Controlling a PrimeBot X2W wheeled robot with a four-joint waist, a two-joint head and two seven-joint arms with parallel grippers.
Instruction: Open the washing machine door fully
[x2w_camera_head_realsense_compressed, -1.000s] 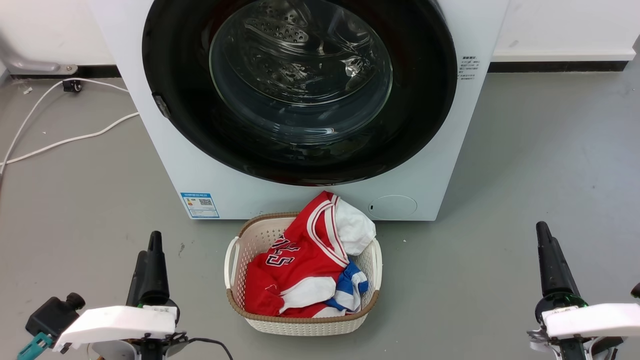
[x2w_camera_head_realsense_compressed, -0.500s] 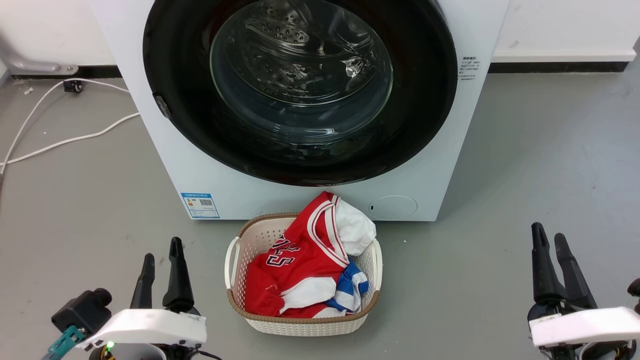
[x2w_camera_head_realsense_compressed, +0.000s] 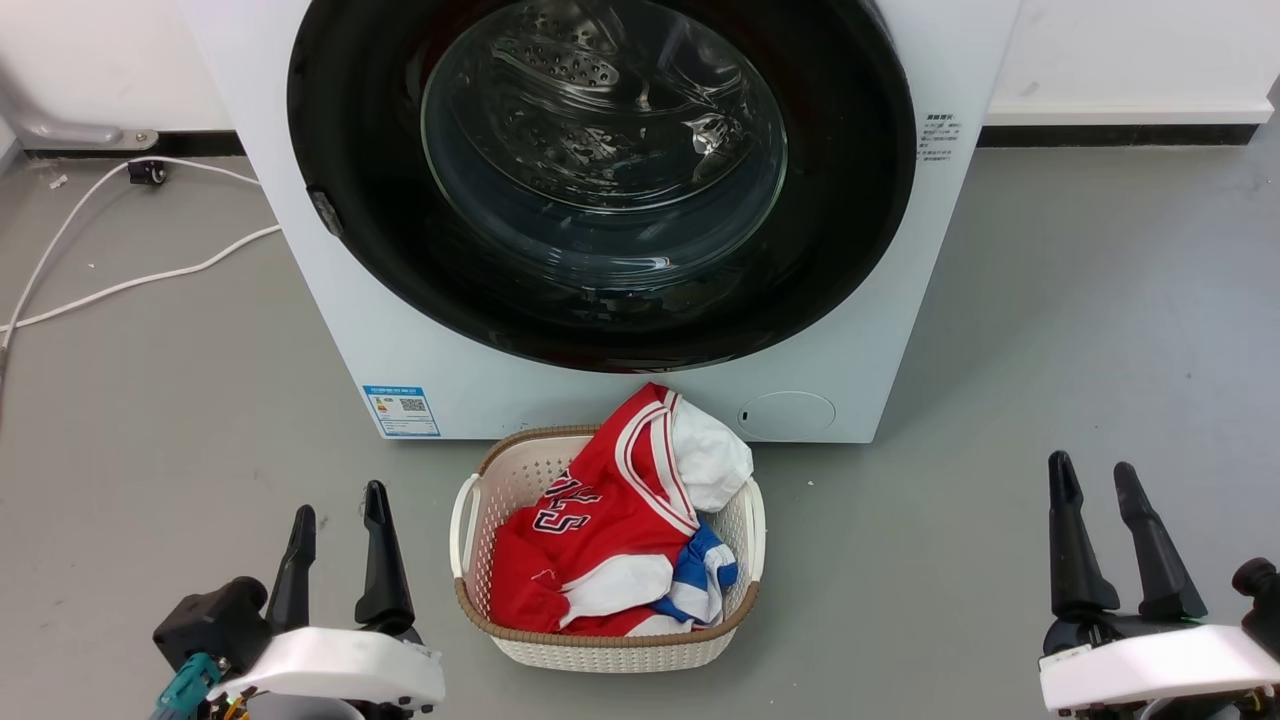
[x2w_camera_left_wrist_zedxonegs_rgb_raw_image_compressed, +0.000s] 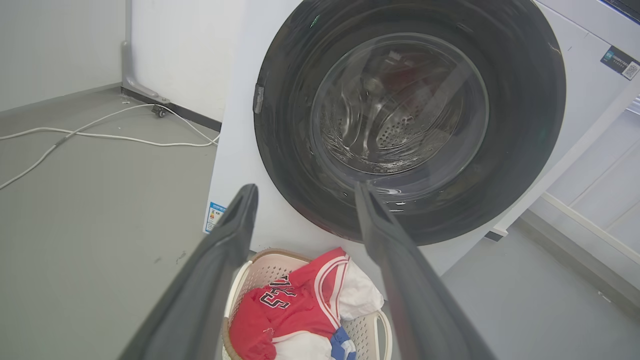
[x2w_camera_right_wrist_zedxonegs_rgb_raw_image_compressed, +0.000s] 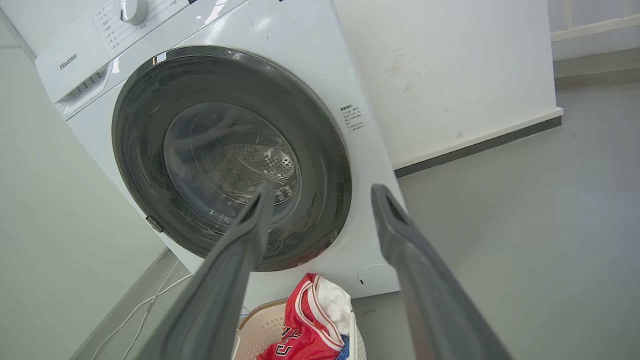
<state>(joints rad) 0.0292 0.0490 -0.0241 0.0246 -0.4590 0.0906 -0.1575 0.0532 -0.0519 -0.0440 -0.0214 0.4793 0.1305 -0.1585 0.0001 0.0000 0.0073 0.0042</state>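
Two grippers flank the laundry basket (x2w_camera_head_realsense_compressed: 600, 645), both low and well short of the machine. Left of the basket, the left gripper (x2w_camera_head_realsense_compressed: 340, 505) has its fingers spread, probably readying for the small catch (x2w_camera_head_realsense_compressed: 322, 212) on the door's left edge. Behind the basket, the washing machine door (x2w_camera_head_realsense_compressed: 600, 180) looks shut, flush in the washing machine (x2w_camera_head_realsense_compressed: 850, 360). Right of the basket, the right gripper (x2w_camera_head_realsense_compressed: 1092, 468) is turning, fingers likewise parted.
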